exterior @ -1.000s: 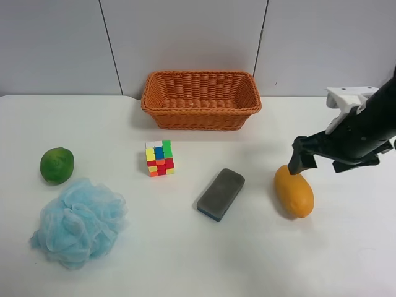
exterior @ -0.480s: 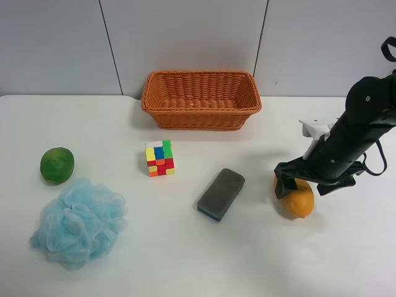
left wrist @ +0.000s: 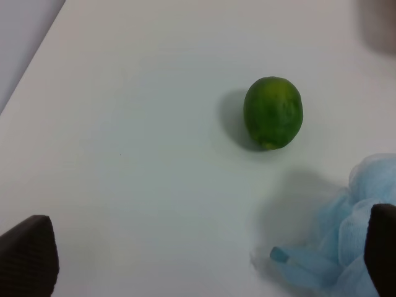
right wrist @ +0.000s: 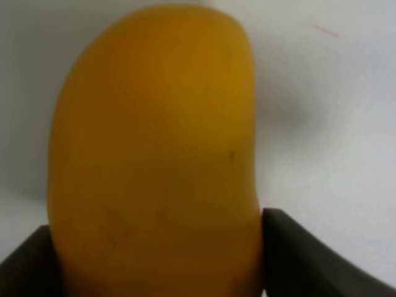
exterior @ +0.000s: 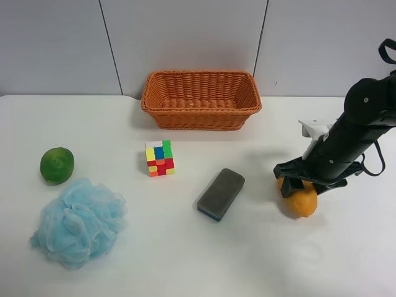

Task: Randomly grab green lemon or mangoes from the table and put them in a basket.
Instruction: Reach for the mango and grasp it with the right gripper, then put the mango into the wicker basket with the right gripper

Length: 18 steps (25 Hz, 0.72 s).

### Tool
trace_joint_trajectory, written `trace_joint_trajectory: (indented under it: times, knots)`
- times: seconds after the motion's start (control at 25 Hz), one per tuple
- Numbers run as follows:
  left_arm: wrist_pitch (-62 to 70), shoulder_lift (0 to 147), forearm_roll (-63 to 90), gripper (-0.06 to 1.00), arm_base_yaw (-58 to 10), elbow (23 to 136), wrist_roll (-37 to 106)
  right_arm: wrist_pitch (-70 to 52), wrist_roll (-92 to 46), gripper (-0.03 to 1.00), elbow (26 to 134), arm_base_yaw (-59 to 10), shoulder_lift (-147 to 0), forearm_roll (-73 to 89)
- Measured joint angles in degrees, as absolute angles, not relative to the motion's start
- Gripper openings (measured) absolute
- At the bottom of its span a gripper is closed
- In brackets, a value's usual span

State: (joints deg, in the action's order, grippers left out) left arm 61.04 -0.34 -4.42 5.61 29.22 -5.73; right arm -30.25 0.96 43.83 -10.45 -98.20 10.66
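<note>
The right gripper (exterior: 296,184) stood low over the mango (exterior: 302,201) at the right of the exterior high view, centre height. That end of the white table (exterior: 185,266) held nothing else. In the right wrist view the mango (right wrist: 154,154) filled the frame between the two dark fingers (right wrist: 309,263). Its long axis ran straight away from the gripper, so the jaws spanned its short width near one end. Both fingers met the skin with no gap showing, so I judged the gripper closed on the fruit, which seemed to rest on the tabletop.

The wicker basket (exterior: 198,117) lay at upper centre, up and to the left of the mango. The lift would need to carry that way, passing behind the grey sponge (exterior: 221,193).

The green lemon (exterior: 57,165) sat far off at the left edge beside the blue bath pouf (exterior: 79,221). The left gripper (left wrist: 204,253) hung wide apart and empty off to the side of that lemon (left wrist: 273,112), nearer to it than the right arm.
</note>
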Motion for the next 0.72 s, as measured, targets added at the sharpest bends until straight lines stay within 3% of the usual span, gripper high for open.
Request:
trace_joint_trajectory:
  times: [0.44,0.72]
  knots:
    - [61.0,-0.3,-4.4,0.99,5.6,29.2,-5.7,-31.3,1.6,0.63,44.4,-10.4,-89.5,10.7]
    - [61.0,-0.3,-4.4,0.99,5.6,29.2,-5.7,-34.2,1.6,0.63,54.1,-10.4,-80.1,10.7]
